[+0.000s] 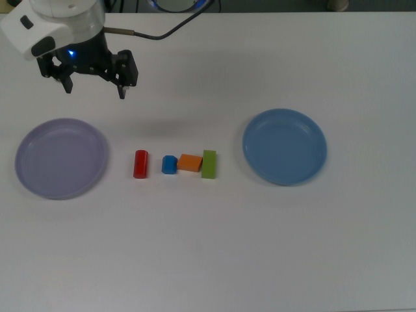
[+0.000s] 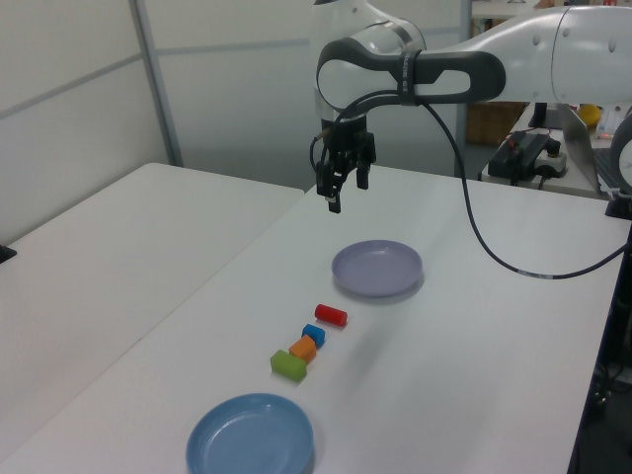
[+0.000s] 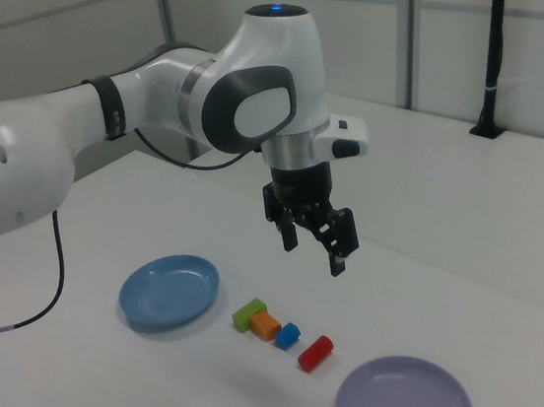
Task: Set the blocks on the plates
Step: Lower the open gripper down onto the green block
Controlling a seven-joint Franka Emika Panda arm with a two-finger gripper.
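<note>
Four blocks lie in a row on the white table: a red cylinder (image 1: 140,164), a blue block (image 1: 169,164), an orange block (image 1: 190,162) and a lime-green block (image 1: 208,164). To the top view's left of the row sits the lavender plate (image 1: 61,158), and to the top view's right the blue plate (image 1: 285,146); neither has anything on it. My gripper (image 1: 94,91) hangs open and empty above the table, behind the lavender plate and the red cylinder in the top view. The right view shows the gripper (image 3: 313,256) well above the row of blocks (image 3: 287,336).
A black cable (image 2: 474,212) trails from the arm over the table behind the lavender plate (image 2: 376,268). A second white table (image 2: 109,257) joins on the left view's left. Equipment (image 2: 528,156) stands at the left view's far right.
</note>
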